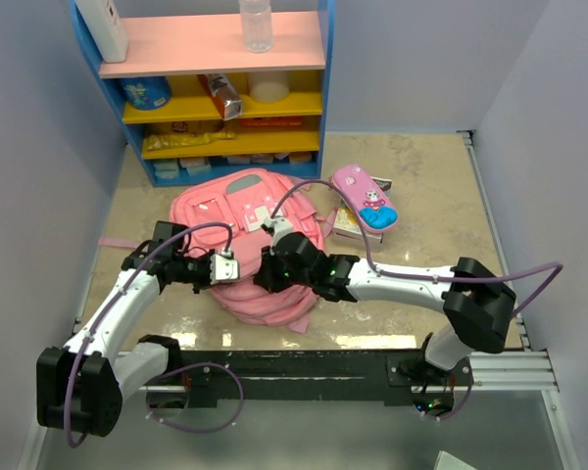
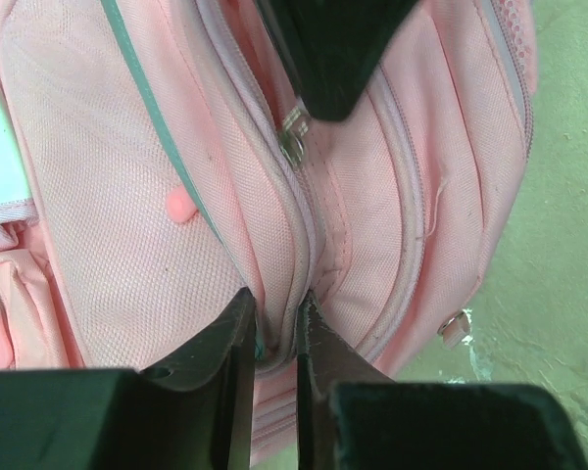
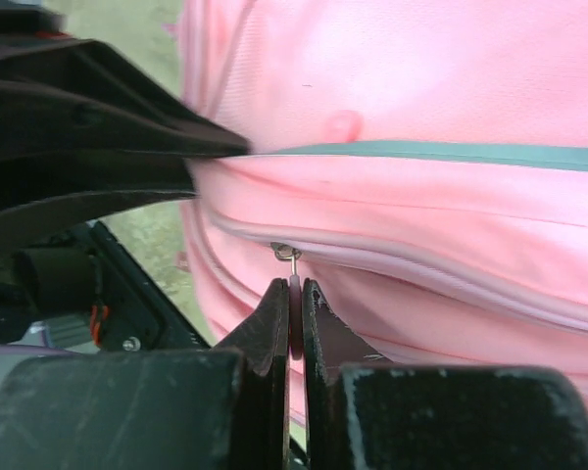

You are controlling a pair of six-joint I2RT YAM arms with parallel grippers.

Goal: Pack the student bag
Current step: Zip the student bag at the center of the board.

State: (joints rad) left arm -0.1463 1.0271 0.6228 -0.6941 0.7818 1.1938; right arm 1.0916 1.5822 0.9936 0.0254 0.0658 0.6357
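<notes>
The pink student bag [image 1: 237,208] lies on the table in front of the shelf, its lower end bunched up between my two grippers. My left gripper [image 1: 235,268] [image 2: 277,305] is shut on a fold of the bag's pink fabric [image 2: 274,245] beside the zip line. My right gripper [image 1: 266,273] [image 3: 294,286] comes in from the right and is shut on the pink zip pull [image 3: 294,294], just below its metal slider [image 3: 285,253]. In the left wrist view that slider [image 2: 292,143] hangs under the right gripper's dark fingers [image 2: 333,59].
A blue and yellow shelf [image 1: 216,88] with boxes and a bottle [image 1: 256,24] stands behind the bag. A small pink oval pencil case [image 1: 366,196] rests on a book [image 1: 345,225] to the bag's right. The arms' black rail [image 1: 304,367] runs along the near edge.
</notes>
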